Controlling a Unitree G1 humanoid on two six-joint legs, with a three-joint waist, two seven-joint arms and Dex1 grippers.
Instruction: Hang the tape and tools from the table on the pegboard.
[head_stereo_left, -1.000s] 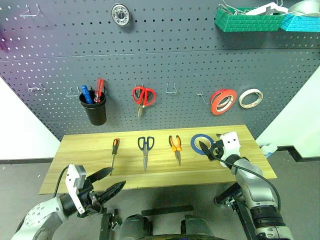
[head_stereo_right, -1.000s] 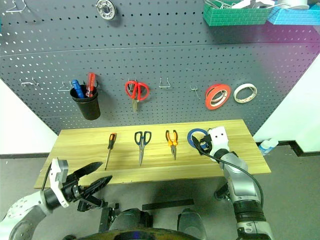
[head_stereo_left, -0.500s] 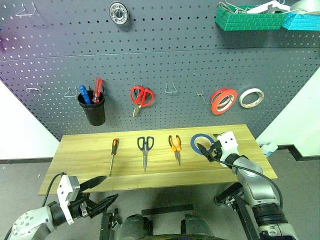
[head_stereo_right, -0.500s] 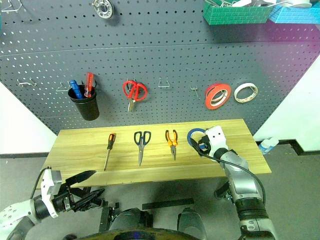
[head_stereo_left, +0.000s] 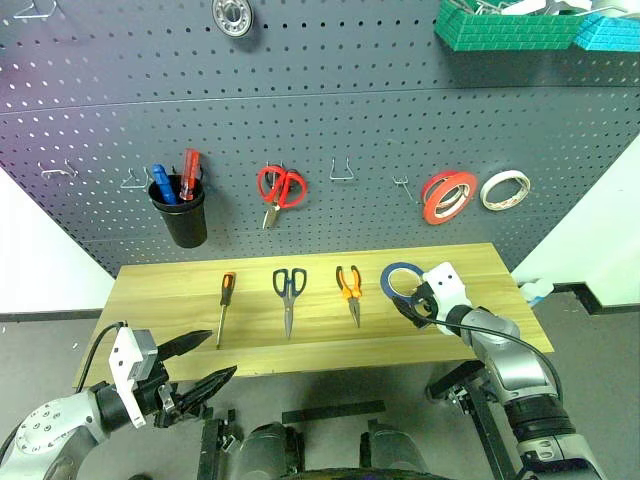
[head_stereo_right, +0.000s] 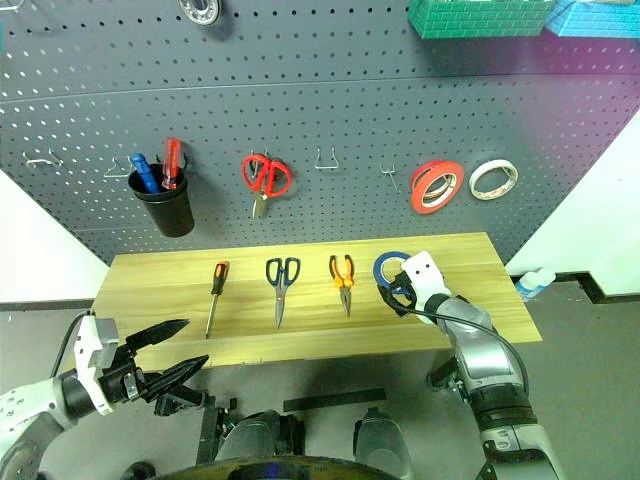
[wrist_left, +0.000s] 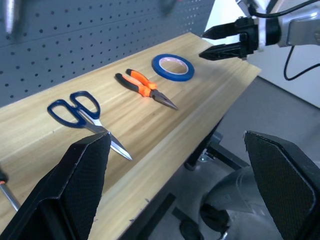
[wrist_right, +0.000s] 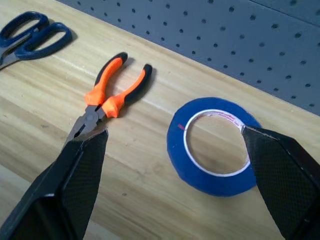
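Observation:
The blue tape (head_stereo_left: 400, 280) lies flat near the right end of the table (head_stereo_left: 160, 290). My right gripper (head_stereo_left: 412, 302) hangs open just in front of and above it, one finger on each side of the ring (wrist_right: 220, 185) in the right wrist view. Left of the tape lie the orange-and-black pliers (head_stereo_left: 349, 290), dark-handled scissors (head_stereo_left: 288, 295) and the slim screwdriver (head_stereo_left: 224, 305). My left gripper (head_stereo_left: 222, 352) is open and empty, above and in front of the table's front left edge. The pegboard (head_stereo_left: 350, 120) rises behind the table.
On the pegboard hang a black cup (head_stereo_left: 182, 210) with red and blue screwdrivers, red scissors (head_stereo_left: 280, 188), a red tape ring (head_stereo_left: 446, 195) and a white one (head_stereo_left: 503, 188). Bare hooks (head_stereo_left: 343, 172) sit between them. Green and teal baskets (head_stereo_left: 505, 22) hang top right.
The head view has shifted. My right gripper has tipped further down toward the blue tape. My left gripper has risen slightly beside the table's front edge. Both stay open.

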